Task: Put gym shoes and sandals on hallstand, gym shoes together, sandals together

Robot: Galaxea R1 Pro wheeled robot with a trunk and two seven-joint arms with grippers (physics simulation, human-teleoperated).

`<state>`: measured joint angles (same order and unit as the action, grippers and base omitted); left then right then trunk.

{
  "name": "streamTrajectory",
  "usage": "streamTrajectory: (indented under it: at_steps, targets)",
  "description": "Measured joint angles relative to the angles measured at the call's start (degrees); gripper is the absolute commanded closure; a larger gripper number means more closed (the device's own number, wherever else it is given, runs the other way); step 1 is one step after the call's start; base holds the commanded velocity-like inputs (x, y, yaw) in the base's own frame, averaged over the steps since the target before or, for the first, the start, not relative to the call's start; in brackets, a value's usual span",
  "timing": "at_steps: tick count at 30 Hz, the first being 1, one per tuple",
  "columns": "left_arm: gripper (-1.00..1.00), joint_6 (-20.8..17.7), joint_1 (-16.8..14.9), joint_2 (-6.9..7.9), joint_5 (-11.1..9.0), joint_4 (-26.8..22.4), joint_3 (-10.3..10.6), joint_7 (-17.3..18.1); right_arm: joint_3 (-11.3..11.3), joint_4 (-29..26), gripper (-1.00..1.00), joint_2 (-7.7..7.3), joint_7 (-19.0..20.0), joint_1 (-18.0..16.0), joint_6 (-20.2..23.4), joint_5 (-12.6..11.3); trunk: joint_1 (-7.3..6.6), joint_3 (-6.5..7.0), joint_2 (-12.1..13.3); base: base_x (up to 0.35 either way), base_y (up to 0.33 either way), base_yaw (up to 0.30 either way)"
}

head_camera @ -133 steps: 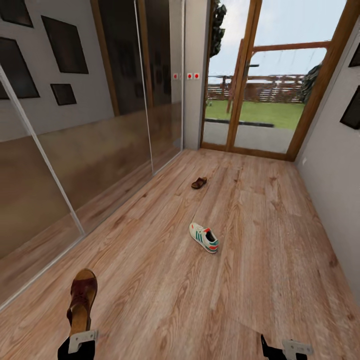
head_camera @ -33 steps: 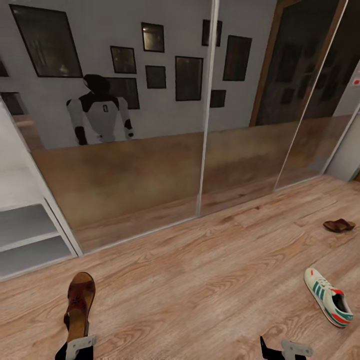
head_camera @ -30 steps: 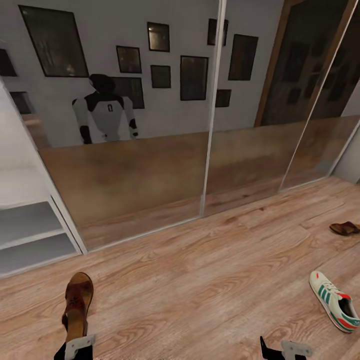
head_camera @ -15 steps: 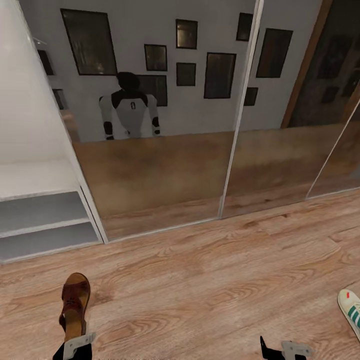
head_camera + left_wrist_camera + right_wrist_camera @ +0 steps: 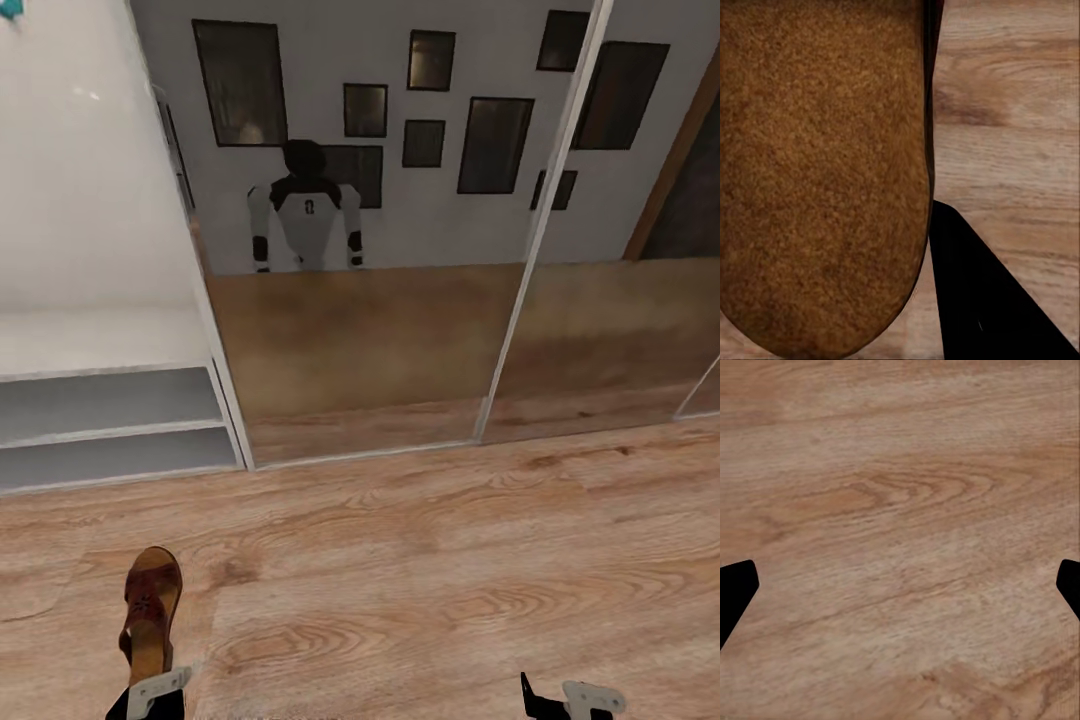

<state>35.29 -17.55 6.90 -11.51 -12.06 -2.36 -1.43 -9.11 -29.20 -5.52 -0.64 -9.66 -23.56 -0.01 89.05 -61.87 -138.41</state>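
The left pincer (image 5: 150, 690) grips a brown sandal (image 5: 150, 610) above the wood-plank corridor floor (image 5: 430, 590); the right pincer (image 5: 900, 585) hangs wide and empty. The white rack (image 5: 110, 430) stands ahead to the left beside mirrored sliding doors (image 5: 370, 340). A heel-only grip could let the sandal slip on the way.

Sandal (image 5: 821, 172) sole (tan, fuzzy) above floor (image 5: 1012, 112).

One brown sandal (image 5: 150, 615) is in view. The white-grey hallstand (image 5: 110, 425) has two open shelf levels. The mirrored wall shows one robot reflection (image 5: 305, 210) and about seven dark picture frames (image 5: 240, 82). Two grippers show: left (image 5: 150, 690), right (image 5: 565, 697).
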Motion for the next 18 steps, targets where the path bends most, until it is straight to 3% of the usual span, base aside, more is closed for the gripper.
streamTrajectory:
  at_steps: [18]
  targets:
    - [1.00, 0.0, 0.0, -0.03, 0.1, 0.2, 0.1, 0.0, 0.0, 0.0, -1.00, -0.01, 0.0, 0.0, 0.0, 0.1, 0.00, -0.69, 0.0, 0.000, 0.000, 0.272]
